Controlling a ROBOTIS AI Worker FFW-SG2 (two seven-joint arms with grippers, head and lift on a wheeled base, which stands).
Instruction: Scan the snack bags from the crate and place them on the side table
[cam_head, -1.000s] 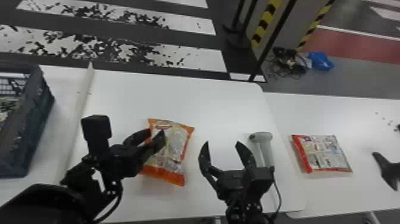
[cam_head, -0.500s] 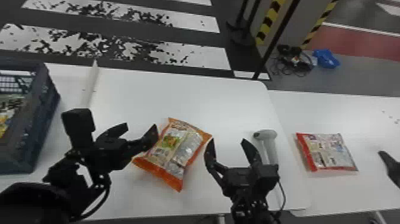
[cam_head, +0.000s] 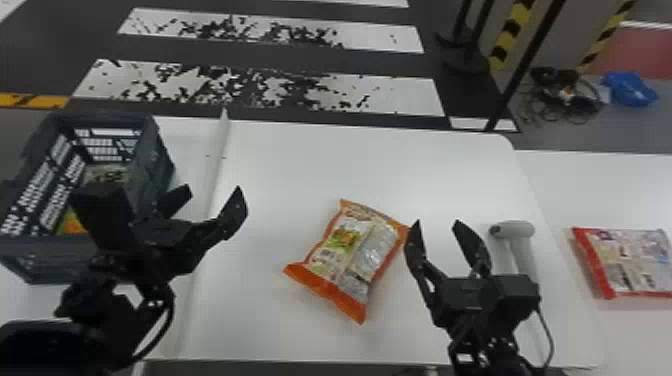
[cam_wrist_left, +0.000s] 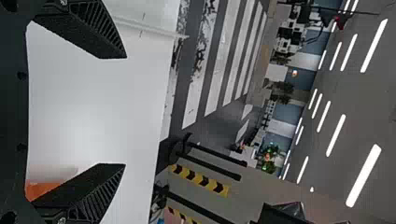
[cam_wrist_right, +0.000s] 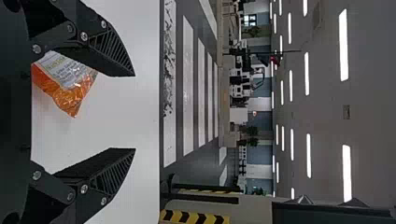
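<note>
In the head view an orange snack bag (cam_head: 352, 255) lies flat on the white table. My left gripper (cam_head: 210, 202) stands open to its left, close to the crate (cam_head: 150, 175), and holds nothing. Just right of the bag is my right gripper (cam_head: 440, 227), open and empty. The left wrist view has the left gripper (cam_wrist_left: 123, 112) spread, with a bit of orange bag (cam_wrist_left: 39, 189) by one finger. In the right wrist view the right gripper (cam_wrist_right: 133, 112) is open, the bag (cam_wrist_right: 70, 84) beside one finger. A grey-white scanner (cam_head: 515, 232) rests right of the right gripper.
The crate holds more bags (cam_head: 107, 175), partly hidden by the left arm. A raised white strip (cam_head: 217, 165) runs between crate and orange bag. On the side table (cam_head: 625, 200) at the right lies a red-edged snack bag (cam_head: 632, 262).
The left gripper has moved left, away from the orange bag toward the crate. The bag has turned and now lies with no gripper over it. The head view has swung left, bringing in more crate.
</note>
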